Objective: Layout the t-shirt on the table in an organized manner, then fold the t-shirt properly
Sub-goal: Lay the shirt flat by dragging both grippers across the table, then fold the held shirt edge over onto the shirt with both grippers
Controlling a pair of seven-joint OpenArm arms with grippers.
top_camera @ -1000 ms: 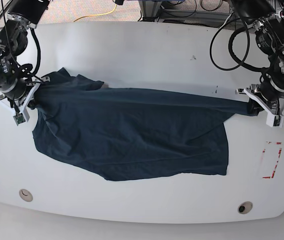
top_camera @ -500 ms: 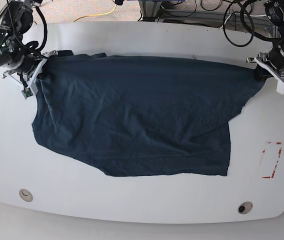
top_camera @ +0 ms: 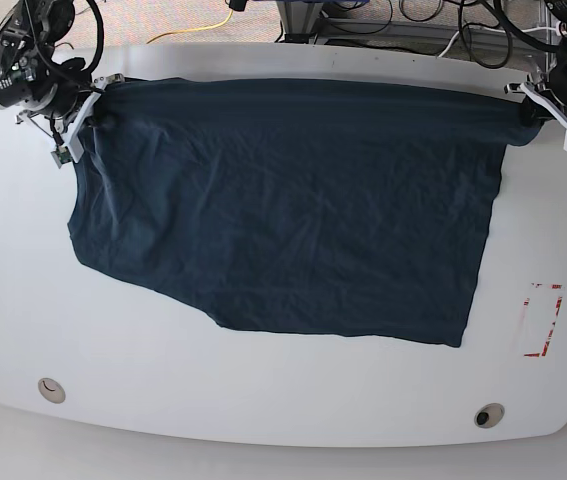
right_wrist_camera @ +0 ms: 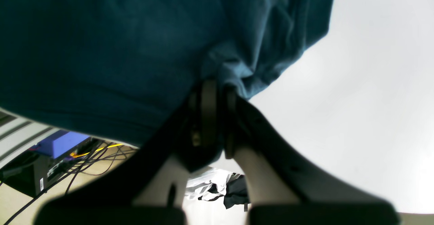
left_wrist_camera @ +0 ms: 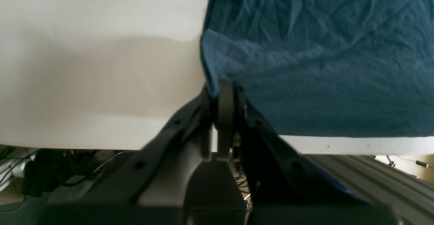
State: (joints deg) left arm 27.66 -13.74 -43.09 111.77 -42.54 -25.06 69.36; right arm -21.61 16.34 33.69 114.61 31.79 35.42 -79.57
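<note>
since a moment ago both arms have carried the t-shirt (top_camera: 293, 210) toward the far edge of the table (top_camera: 263, 410), pulling its top hem into a taut straight line. the left gripper (top_camera: 548, 108) and right gripper (top_camera: 78, 110) each have their jaws clamped on a corner of the cloth, apparently so the rest drags flat and unwrinkled across the table.

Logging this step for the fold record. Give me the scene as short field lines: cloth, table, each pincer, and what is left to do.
cloth: the t-shirt, dark navy-teal, spread wide, far edge pulled taut between the two arms, wrinkled, near edge slanting
surface: the table, white
marks: red dashed rectangle beside the cloth, not covered; two grommet holes at the near edge
left pincer: shut on a far corner of the t-shirt
right pincer: shut on the other far corner
fold: not yet begun; sleeves not seen laid out
</note>
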